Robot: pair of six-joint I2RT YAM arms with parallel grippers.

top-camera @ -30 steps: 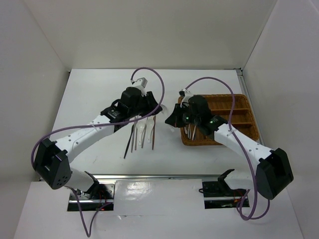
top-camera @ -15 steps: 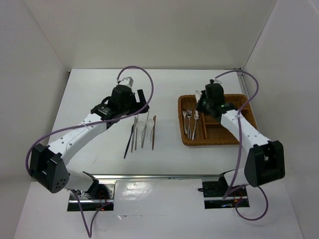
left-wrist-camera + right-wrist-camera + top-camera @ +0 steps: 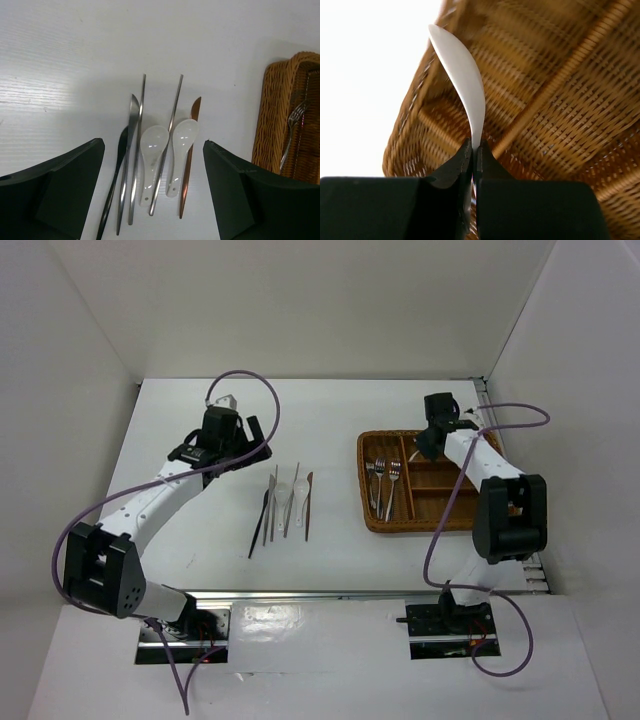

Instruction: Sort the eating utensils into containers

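White and thin, a spoon [image 3: 462, 75] is pinched by its handle in the right gripper [image 3: 472, 150]. The jaws are shut tight on it. A moment ago this gripper was at the left side of the tray [image 3: 420, 527], by the forks [image 3: 383, 483]. Now it has swung to the far end of the tray and hangs over the woven floor there. The spoon is up in the air and not put down yet. A wall between two boxes runs close under it, and I cannot tell which box it will go in.

The left gripper [image 3: 152, 145] has changed too. It was right over the pile on the table [image 3: 200, 520]. Now it has pulled back, away from the tray, and its jaws are wide open, holding nothing.

The pile lies where it was. There are two spoons [image 3: 183, 140] side by side, with grey, dark and brown sticks [image 3: 172, 115] beside and between them. They are all close together and some touch.

The forks sit in the long left box, and no fork shows in the pile, so that part looks done. I think the spoon part has started, with this one about to be set down in a box away from the forks. Two more spoons and the sticks are still waiting. The left gripper is open and facing the pile, so it seems ready to pick next.
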